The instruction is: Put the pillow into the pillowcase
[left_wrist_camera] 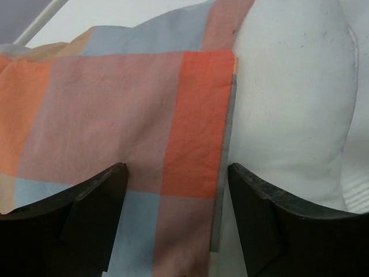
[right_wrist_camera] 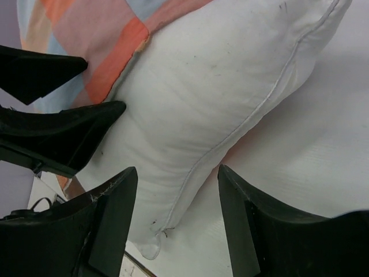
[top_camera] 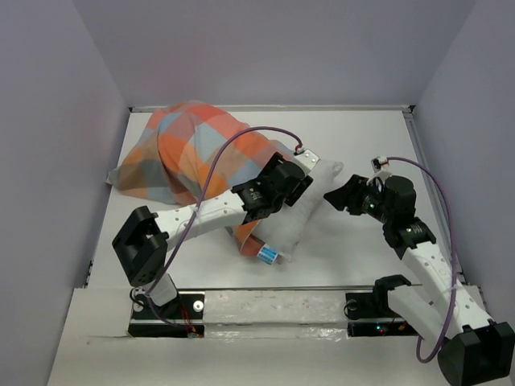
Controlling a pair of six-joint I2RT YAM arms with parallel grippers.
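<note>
So my left gripper [left_wrist_camera: 177,199] is hanging right over the open hem of the pillowcase [left_wrist_camera: 109,115]. Its jaws are spread wide with nothing pinched, one finger over the checked cloth and the other over the bare white pillow [right_wrist_camera: 219,98]. My right gripper [right_wrist_camera: 176,210] sits just beside the pillow's uncovered end, jaws apart too. A pillow corner shows in the gap, but it's not squeezed. The pillow's lying on the table [top_camera: 362,137], its far-left part tucked under the pillowcase and the rest sticking out toward my right arm. There's a little blue tag [top_camera: 268,256] at the near corner. The rest of the pillowcase is bunched up toward the back left.
</note>
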